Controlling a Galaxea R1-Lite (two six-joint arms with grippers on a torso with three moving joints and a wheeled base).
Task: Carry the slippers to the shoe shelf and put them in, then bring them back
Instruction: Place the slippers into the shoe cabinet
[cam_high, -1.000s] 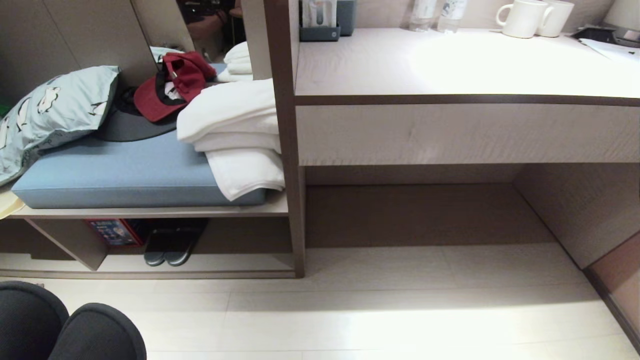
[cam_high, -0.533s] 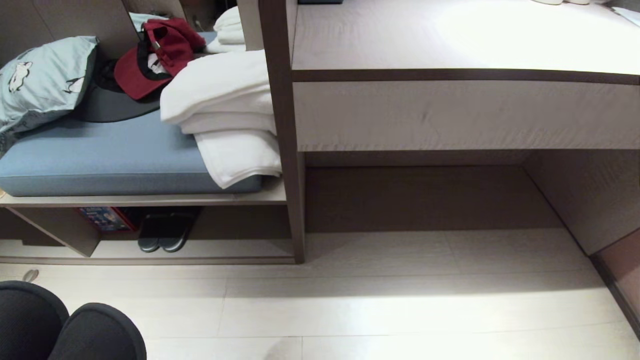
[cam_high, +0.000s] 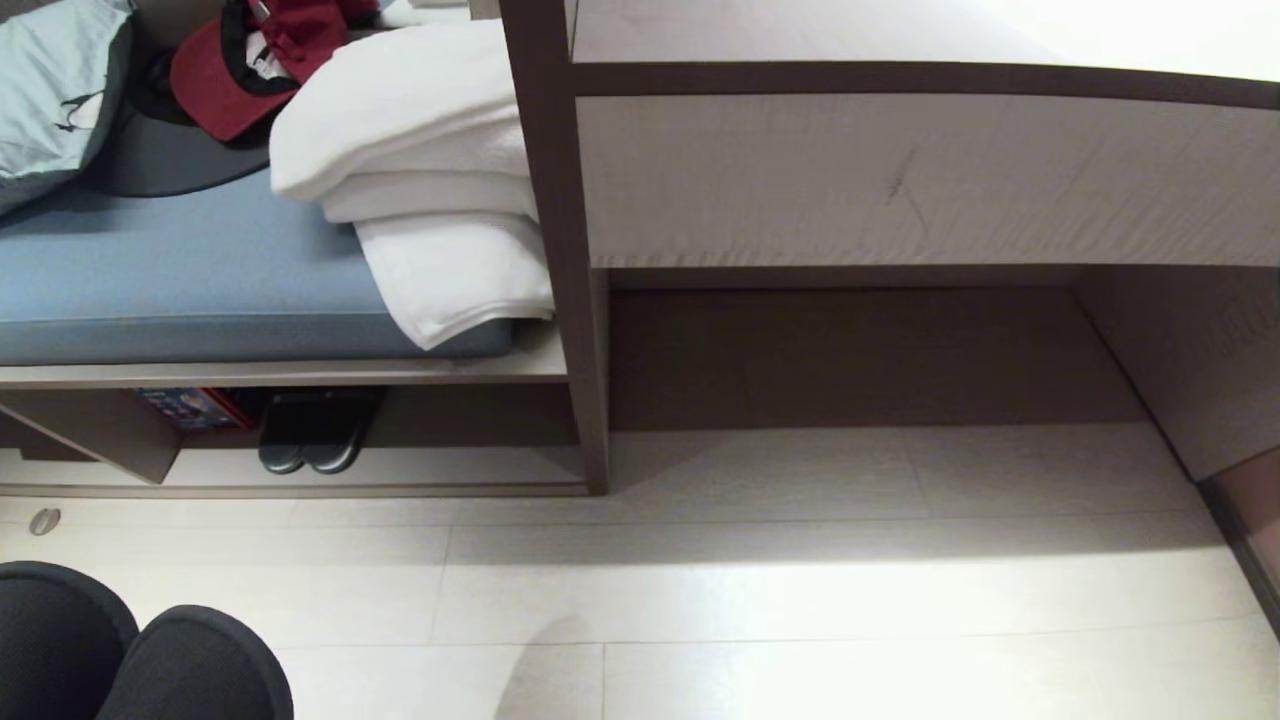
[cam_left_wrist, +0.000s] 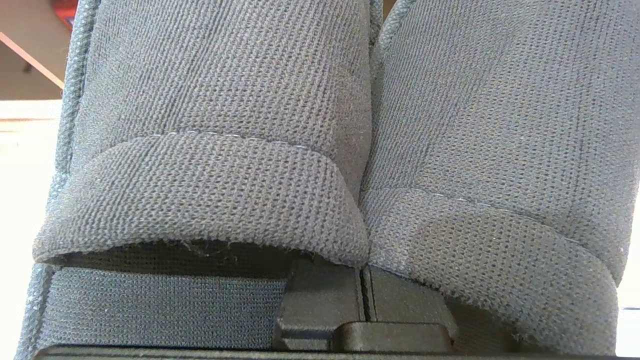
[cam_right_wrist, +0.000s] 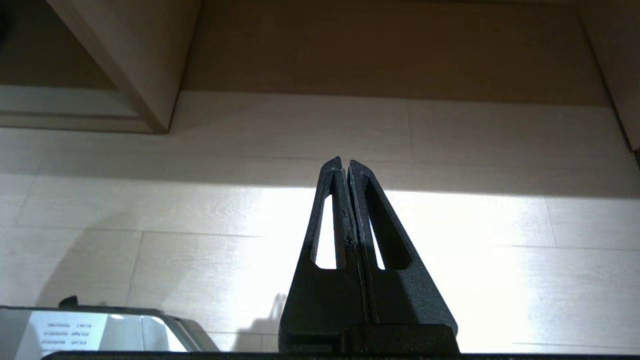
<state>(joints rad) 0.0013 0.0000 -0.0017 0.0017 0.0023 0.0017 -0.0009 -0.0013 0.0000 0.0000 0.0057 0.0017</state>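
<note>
Left gripper (cam_left_wrist: 362, 300) jaws clamp the slippers (cam_left_wrist: 320, 150); right gripper (cam_right_wrist: 346, 167) jaws closed, empty; no legible writing on either.

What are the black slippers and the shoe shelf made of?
The slippers look like soft knitted fabric: a fine woven mesh and a stitched seam show close up, held by the left tool. The shoe shelf looks like pale matte wood-grain board, perhaps laminate, judging by its flat, streaked surface.
</note>
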